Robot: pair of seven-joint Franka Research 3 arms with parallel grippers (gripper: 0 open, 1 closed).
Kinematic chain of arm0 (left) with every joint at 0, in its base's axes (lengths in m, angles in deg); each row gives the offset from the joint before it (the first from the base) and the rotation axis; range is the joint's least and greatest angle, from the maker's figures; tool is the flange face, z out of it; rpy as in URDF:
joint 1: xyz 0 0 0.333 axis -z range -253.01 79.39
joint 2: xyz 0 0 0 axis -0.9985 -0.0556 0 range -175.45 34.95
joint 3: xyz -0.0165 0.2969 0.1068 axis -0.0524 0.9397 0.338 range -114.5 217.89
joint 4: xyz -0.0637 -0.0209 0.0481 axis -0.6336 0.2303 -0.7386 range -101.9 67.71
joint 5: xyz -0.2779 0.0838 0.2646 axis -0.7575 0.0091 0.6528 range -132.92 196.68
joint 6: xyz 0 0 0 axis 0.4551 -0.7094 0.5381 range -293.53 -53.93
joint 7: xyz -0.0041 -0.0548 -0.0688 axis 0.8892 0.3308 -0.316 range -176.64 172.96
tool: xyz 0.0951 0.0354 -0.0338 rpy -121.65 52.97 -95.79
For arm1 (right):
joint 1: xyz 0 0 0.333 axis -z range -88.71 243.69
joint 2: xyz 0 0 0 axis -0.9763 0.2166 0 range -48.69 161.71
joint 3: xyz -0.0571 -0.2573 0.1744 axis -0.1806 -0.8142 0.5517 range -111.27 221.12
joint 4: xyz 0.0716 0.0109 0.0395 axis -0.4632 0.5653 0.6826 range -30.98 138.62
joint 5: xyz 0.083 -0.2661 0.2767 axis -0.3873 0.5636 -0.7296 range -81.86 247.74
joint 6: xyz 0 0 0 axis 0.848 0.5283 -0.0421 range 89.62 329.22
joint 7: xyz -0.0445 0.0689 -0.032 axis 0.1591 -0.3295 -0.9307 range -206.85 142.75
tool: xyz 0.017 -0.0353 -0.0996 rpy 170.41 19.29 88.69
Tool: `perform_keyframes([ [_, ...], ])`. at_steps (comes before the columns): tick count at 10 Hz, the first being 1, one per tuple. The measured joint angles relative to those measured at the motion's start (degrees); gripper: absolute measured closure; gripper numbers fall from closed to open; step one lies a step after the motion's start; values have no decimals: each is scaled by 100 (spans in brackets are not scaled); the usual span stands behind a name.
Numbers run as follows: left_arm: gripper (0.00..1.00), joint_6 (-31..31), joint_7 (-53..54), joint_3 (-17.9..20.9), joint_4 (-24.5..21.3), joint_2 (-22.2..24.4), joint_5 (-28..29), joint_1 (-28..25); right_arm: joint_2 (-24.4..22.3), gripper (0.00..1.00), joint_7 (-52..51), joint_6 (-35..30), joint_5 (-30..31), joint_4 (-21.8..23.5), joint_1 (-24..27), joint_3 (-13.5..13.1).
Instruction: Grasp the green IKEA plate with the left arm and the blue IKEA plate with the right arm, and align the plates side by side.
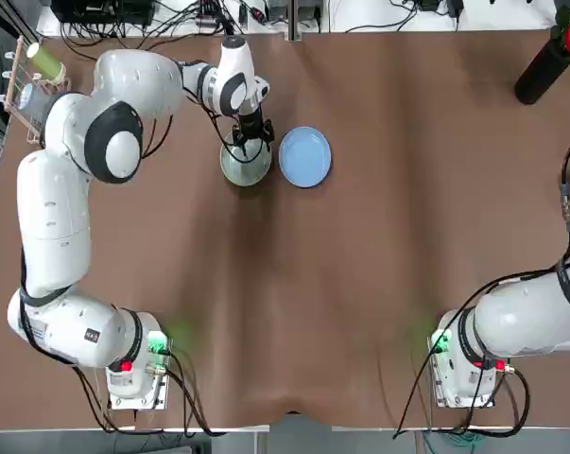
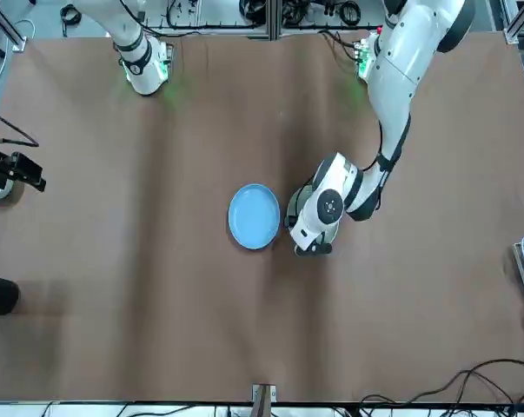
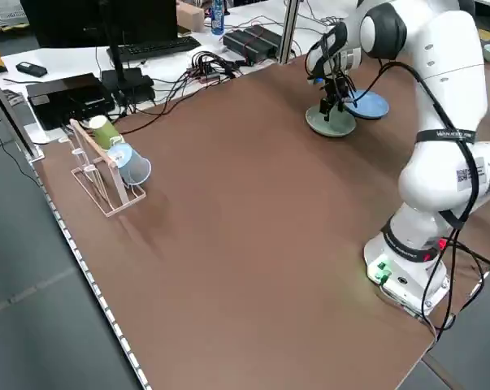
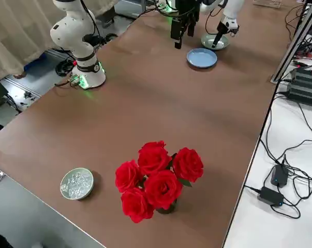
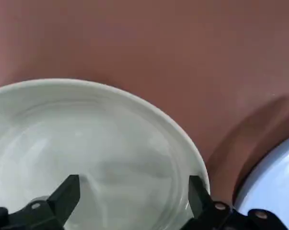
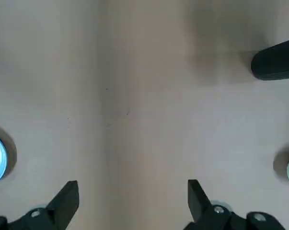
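1. Green IKEA plate (image 1: 245,167): on the brown table (image 1: 360,284), just beside the blue IKEA plate (image 1: 305,156).
2. Left gripper (image 5: 133,194): fingers spread, low over the green plate.
3. Right gripper (image 6: 133,194): fingers spread, raised over the robot's right side of the table, well apart from both plates.

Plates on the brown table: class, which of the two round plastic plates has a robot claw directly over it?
The pale grey-green plate. The open left claw hangs over it, while the sky-blue plate beside it sits uncovered.
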Motion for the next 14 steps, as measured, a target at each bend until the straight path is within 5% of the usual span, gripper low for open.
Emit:
perform_keyframes([
  [14,0,-173,0,3,130,-80,0,7,-3,0,0,23,-2,-68,7,-7],
])
